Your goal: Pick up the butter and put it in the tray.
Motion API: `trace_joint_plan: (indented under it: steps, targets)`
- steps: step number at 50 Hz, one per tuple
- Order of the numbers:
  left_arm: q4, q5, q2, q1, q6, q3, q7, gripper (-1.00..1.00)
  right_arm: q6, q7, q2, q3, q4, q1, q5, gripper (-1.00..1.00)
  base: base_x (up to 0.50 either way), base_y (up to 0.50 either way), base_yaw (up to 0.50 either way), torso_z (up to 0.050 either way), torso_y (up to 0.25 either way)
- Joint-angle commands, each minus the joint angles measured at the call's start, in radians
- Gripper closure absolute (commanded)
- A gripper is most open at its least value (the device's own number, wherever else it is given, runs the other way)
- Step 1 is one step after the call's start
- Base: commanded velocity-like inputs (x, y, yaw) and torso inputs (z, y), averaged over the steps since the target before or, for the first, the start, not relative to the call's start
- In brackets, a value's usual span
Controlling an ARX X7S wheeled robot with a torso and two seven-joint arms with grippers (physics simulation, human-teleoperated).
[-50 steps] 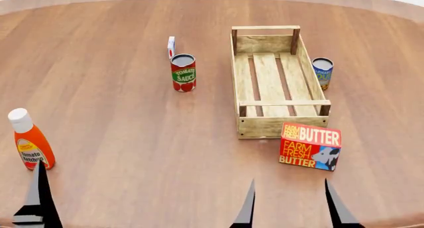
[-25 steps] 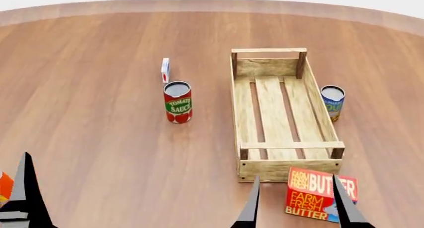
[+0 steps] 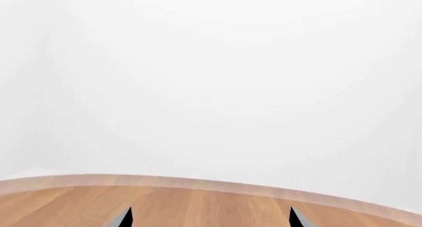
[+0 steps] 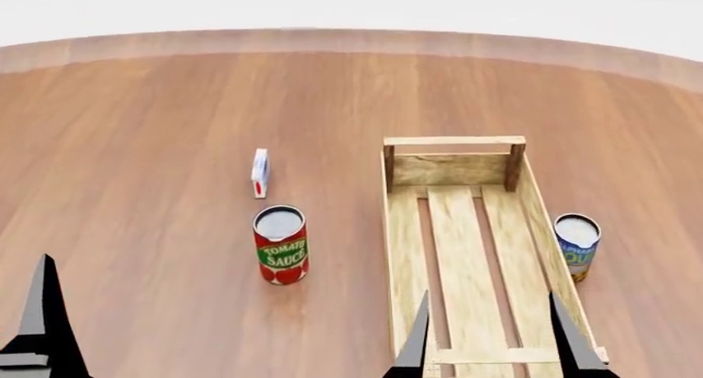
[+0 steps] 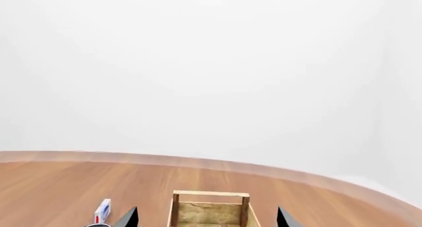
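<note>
Butter not visible in any current view, so its place can't be told. Tray [image 4: 467, 254] lies on the wooden table [image 4: 143, 131] at centre-right of the head view, long axis running away from the robot, nothing lying on its slats; the near end is cut off by the frame edge. Its far end rail also shows in the right wrist view [image 5: 211, 207].

Right gripper [image 4: 486, 337] low at the bottom of the head view, two dark pointed fingers spread wide, nothing between them, tips over the tray's near part. Right wrist view shows the same two tips [image 5: 204, 218] apart, camera pointing level across the table toward the white backdrop.

Left gripper: only one dark fingertip [image 4: 44, 312] in the head view at bottom left; left wrist view shows both tips [image 3: 209, 218] well apart over bare wood, holding nothing.

Tomato sauce can [image 4: 281, 245] upright left of the tray, small white carton [image 4: 259, 173] standing beyond it. Blue-label can [image 4: 577, 245] upright just outside the tray's right side.
</note>
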Motion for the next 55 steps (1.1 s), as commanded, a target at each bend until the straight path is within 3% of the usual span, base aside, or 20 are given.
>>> trace_joint_plan:
  steps: [1, 10, 16, 45, 55]
  targets:
    - [0.005, -0.014, -0.015, 0.001, 0.0, 0.008, -0.014, -1.0, 0.006, 0.01, 0.005, -0.004, -0.001, 0.001, 0.011, -1.0, 0.5, 0.0, 0.0, 0.0, 0.0]
    - [0.002, -0.024, -0.027, -0.002, 0.003, 0.015, -0.03, -1.0, 0.003, 0.023, 0.0, 0.002, 0.02, 0.005, 0.026, -1.0, 0.49, 0.0, 0.0, 0.0, 0.0]
    - [0.011, -0.034, -0.036, -0.002, -0.003, 0.018, -0.041, -1.0, -0.08, -0.005, 0.004, 0.008, 0.02, -0.02, 0.079, -1.0, 0.0, 0.0, 0.0, 0.0, 0.002]
    - [-0.004, -0.052, -0.065, -0.003, 0.023, 0.038, -0.07, -1.0, -0.085, 0.015, 0.023, -0.007, 0.054, -0.01, 0.093, -1.0, -0.04, -0.49, 0.0, 0.0, 0.0]
    - [-0.007, -0.061, -0.072, -0.001, 0.028, 0.043, -0.079, -1.0, -0.059, 0.025, 0.036, -0.033, 0.062, 0.001, 0.072, -1.0, 0.06, -0.04, 0.0, 0.0, 0.0]
